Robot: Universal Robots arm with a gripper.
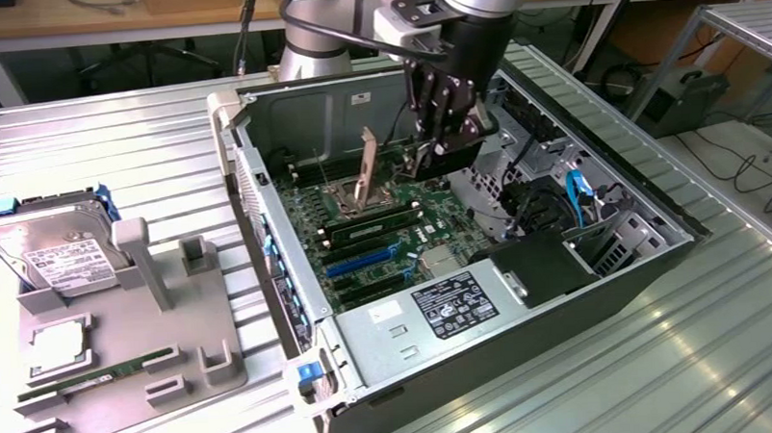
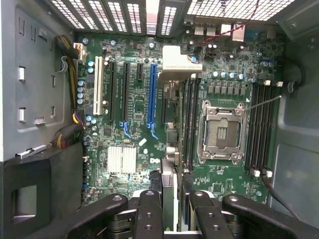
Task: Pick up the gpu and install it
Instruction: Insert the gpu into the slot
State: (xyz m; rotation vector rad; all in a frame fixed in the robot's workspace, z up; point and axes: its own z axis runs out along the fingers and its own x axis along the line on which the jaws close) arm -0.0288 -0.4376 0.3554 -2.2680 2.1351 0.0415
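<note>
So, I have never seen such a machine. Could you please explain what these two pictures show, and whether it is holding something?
The machine is a robot arm with a gripper, a two-fingered clamp, at its end. The exterior view comes from a camera standing off the arm. The wrist view comes from a camera on the arm's wrist, looking down past the fingers into an open computer case. Inside the case lies the green motherboard. The gripper is closed on the gpu, a graphics card seen edge-on, and holds it above the board. At the exterior view's left, a grey holder on the metal table carries a hard drive, a processor chip and a memory stick.
</note>
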